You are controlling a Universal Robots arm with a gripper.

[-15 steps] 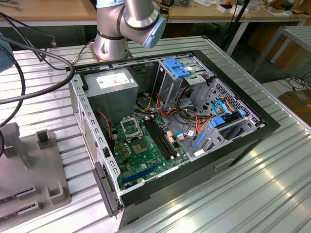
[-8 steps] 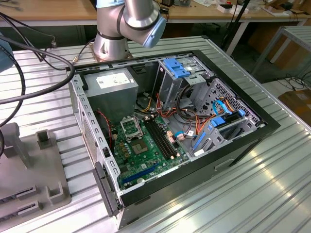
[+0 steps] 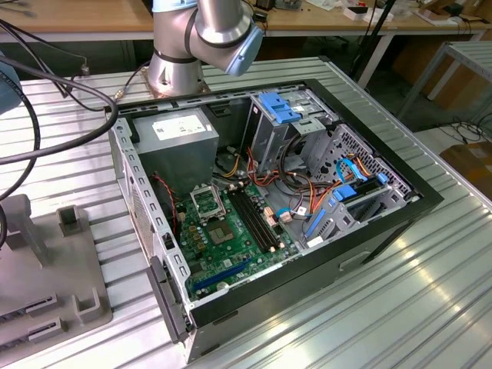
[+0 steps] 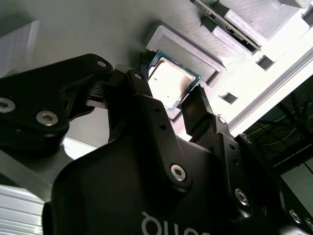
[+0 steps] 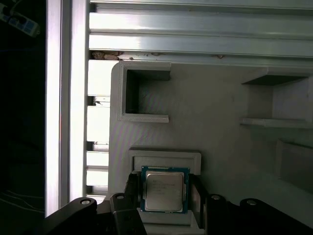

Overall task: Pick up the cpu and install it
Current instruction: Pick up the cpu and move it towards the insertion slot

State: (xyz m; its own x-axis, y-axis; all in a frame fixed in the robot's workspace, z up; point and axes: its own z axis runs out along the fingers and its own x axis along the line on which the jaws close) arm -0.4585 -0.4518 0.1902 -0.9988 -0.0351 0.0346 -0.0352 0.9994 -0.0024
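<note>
A: Where is the cpu?

B: In both wrist views the cpu lies flat, metal top up, in a shallow raised pocket of a grey tray.

A: And the gripper?

B: The gripper is low at the chip, with black metal close to two opposite edges of it. Whether it pinches the cpu or is spread a little wider than it, I cannot tell, because the edges there are in shadow. In the second wrist view its black body hides the near part of the pocket.

A: What of the computer?

B: In the exterior view the open case lies on the ribbed metal table. Inside is the green motherboard, with the silver socket frame near the grey power supply. What sits inside the frame is too small to make out. The arm is cut off by the upper edge. A grey fixture is cut off by the exterior view's left edge, and I cannot say if it is the same tray.
</note>
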